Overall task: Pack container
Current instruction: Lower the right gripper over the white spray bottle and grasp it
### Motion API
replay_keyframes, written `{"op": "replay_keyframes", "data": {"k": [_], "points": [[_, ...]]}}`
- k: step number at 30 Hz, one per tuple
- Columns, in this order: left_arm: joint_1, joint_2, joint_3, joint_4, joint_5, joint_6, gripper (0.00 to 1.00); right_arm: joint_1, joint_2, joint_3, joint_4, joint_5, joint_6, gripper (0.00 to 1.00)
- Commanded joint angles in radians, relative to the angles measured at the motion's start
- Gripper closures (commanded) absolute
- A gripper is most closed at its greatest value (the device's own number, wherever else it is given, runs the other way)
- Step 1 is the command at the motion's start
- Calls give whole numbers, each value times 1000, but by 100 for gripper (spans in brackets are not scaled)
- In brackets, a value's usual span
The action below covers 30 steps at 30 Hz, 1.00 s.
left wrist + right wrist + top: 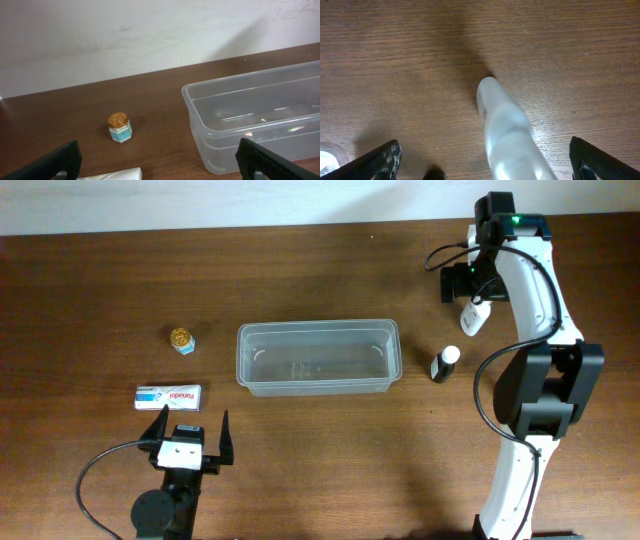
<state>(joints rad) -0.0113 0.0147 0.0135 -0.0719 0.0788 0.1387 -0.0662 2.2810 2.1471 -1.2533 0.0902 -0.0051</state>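
Note:
The container [318, 385] is a clear plastic tub with nothing in it, in the middle of the table; it also shows at the right of the left wrist view [200, 130]. My left gripper [190, 428] [160, 167] is open and empty near the front edge, in front of a white box [168, 396] [117, 175]. A small jar with a gold lid [182, 339] [119, 127] stands left of the tub. My right gripper [474, 302] [487, 167] is open at the far right, its fingers wide on either side of a white bottle [473, 320] [505, 130] without touching it.
A small dark bottle with a white cap [444, 363] stands just right of the tub. The right arm's black cable [485, 380] loops over the table near it. A pale wall runs behind the table's far edge [150, 35].

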Motion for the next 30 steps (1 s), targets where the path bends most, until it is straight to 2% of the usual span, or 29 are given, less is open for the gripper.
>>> {"op": "replay_keyframes", "data": {"k": [1, 10, 15, 24, 30], "points": [[6, -9, -5, -4, 0, 13, 1, -24, 6, 21, 9, 10, -6, 1], [6, -8, -5, -4, 0, 13, 1, -61, 46, 20, 23, -69, -7, 0], [6, -8, -5, -4, 0, 13, 1, -72, 56, 21, 23, -109, -7, 6], [6, -9, -5, -4, 0, 13, 0, -72, 56, 21, 31, -108, -10, 30], [6, -9, -5, -4, 0, 13, 1, -72, 56, 21, 31, -106, -10, 52]]}}
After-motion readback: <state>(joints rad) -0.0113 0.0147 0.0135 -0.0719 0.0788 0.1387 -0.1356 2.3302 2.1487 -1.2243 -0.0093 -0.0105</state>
